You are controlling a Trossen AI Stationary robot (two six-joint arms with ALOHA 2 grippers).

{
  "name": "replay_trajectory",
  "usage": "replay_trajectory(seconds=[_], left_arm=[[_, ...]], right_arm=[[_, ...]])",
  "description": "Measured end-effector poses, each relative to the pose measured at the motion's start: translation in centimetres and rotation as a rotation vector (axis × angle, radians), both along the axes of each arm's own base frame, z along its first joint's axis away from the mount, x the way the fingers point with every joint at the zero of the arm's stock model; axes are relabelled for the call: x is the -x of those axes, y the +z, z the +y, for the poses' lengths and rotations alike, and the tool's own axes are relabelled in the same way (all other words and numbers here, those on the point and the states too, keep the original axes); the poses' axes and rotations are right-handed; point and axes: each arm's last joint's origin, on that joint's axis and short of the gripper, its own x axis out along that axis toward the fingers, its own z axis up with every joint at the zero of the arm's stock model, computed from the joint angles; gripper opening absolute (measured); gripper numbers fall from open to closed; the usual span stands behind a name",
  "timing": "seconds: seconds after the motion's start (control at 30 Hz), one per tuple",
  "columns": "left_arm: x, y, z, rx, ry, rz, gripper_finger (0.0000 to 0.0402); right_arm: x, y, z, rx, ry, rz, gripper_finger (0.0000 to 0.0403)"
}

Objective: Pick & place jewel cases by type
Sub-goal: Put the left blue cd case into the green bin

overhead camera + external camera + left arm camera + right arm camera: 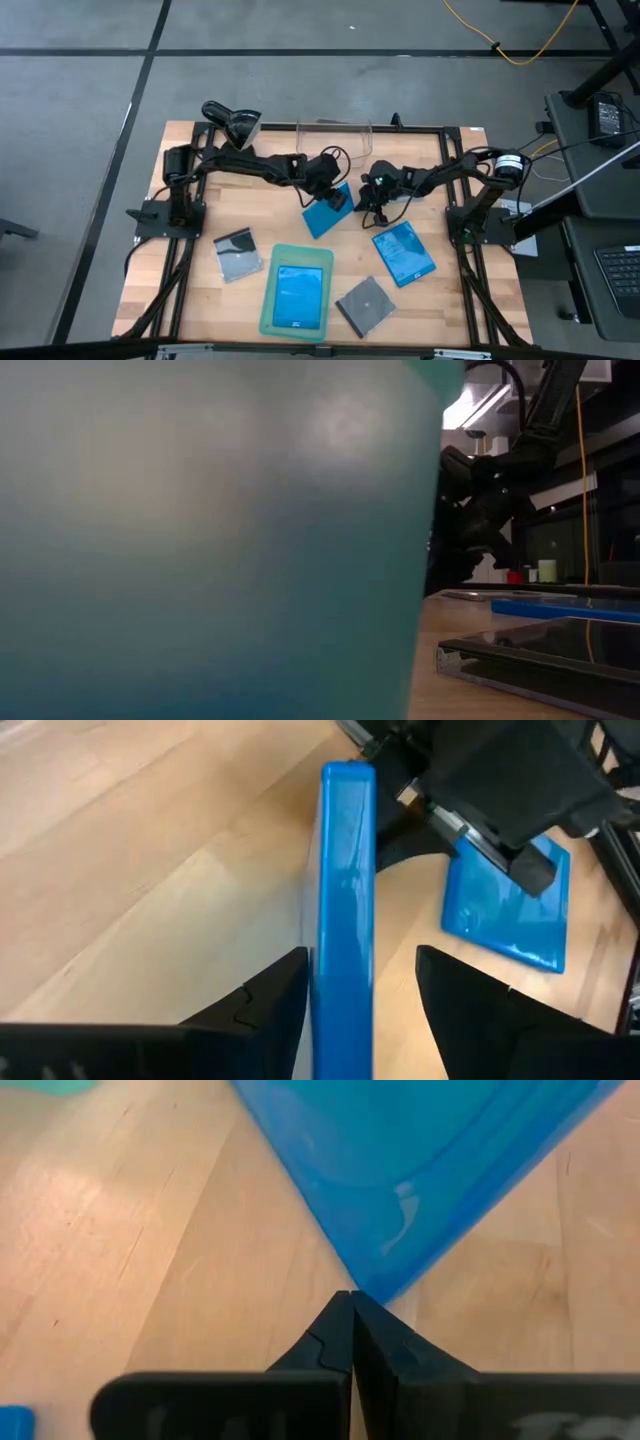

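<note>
Left gripper (335, 196) over the table's (200, 290) middle, behind the green tray (270, 312), fingers (262, 1010) apart on either side of a blue case (345, 910) standing on edge between them; contact with the fingers not clear, so gripping or merely straddling cannot tell. Same blue case (326, 212) tilted in the overhead view, just behind the tray's back edge. Right gripper (372, 200) just beside the left one, on the tray's far right side, fingers (352, 1345) pressed together, empty, tips at the blue case's (420, 1170) lower corner. Second blue case (297, 296) lying flat inside the tray. Third blue case (404, 252) flat on the wood, right of the tray. Grey case (365, 304) flat, just right of the tray's front corner. Another grey case (238, 255) flat, left of the tray. Clear bin (334, 135) at the table's back edge, well behind the tray.
</note>
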Motion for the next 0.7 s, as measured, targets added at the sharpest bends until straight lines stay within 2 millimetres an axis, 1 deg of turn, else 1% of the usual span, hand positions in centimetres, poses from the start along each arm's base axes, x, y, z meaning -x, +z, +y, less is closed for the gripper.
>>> replay_trajectory(seconds=[0.13,0.47,0.7], left_arm=[[0.04,-0.01,0.07,-0.005,0.009,0.005,0.0153],[0.42,-0.36,0.00,0.004,0.010,0.056,0.0071],[0.66,-0.55,-0.01,0.012,0.014,0.088,0.0037]], right_arm=[[0.02,0.10,0.06,0.009,0.004,-0.002,0.0006],[0.09,0.06,0.03,0.006,-0.006,0.002,0.0006],[0.12,0.04,0.02,0.007,-0.008,0.005,0.0006]])
